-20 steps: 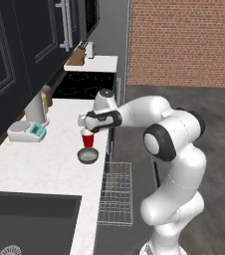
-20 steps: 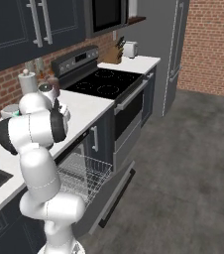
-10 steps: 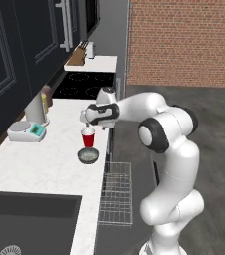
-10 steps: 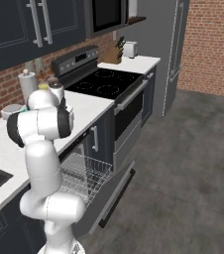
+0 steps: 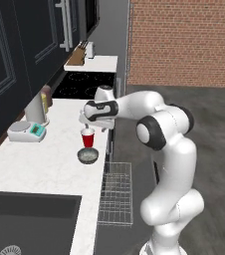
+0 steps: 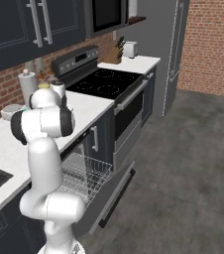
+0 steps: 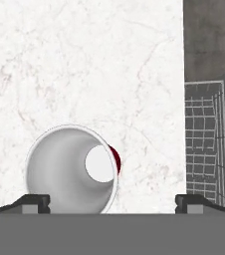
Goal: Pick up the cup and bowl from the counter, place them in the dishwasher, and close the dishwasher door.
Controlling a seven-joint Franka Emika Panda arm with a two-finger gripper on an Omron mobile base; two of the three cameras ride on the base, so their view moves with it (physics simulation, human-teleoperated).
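The cup [image 5: 87, 138] stands on the counter [image 5: 45, 164] — gripper [image 5: 88, 122] poised just above, pointing down, jaws wide

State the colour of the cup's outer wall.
Red, with a whitish rim; the cup shows it best in the left base view.

Arm extended forward, tool [image 7: 112, 201] open, pointing down

Dishwasher door [image 6: 113, 196] hung open, tilted down, w/ grey wire rack [image 6: 84, 174] slid out over it. White arm [image 6: 44, 149] stood in front of the counter [image 6: 91, 102]. Black stove [image 6: 104, 82] beyond, knife block [image 6: 117, 54] and toaster [image 6: 130, 49] at far end.
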